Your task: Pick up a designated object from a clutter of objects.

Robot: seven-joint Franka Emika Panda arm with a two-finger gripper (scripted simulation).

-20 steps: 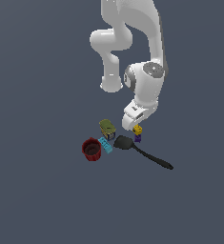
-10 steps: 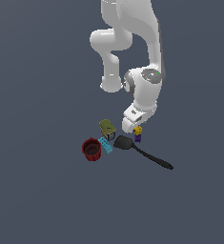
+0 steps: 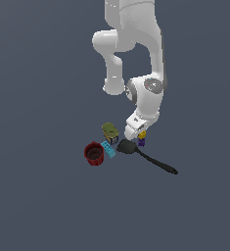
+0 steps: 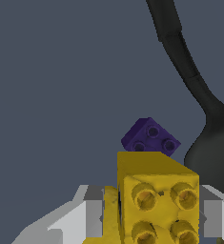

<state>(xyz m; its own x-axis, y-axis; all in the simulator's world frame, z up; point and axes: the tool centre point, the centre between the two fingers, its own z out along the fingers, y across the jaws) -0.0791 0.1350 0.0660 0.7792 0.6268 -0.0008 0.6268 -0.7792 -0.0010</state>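
The designated object, a tiny yellow studded brick [image 3: 143, 134], sits at the exterior view's right edge of the clutter of objects. My gripper [image 3: 138, 131] is down on it. In the wrist view the yellow brick [image 4: 158, 200] is in the gap of the gripper [image 4: 154, 217], and a grey finger [image 4: 92, 214] stands at each side, but the gripper is still open around it. A tiny purple piece [image 4: 150, 136] lies just beyond the brick, close to it. Whether the brick is off the floor cannot be told.
A black spatula [image 3: 146, 157] lies with its blade beside the gripper and its handle running to the exterior view's right. A dark red cup [image 3: 94, 153], a light-blue brick [image 3: 108, 149] and an olive-green can [image 3: 110, 131] stand to the exterior view's left.
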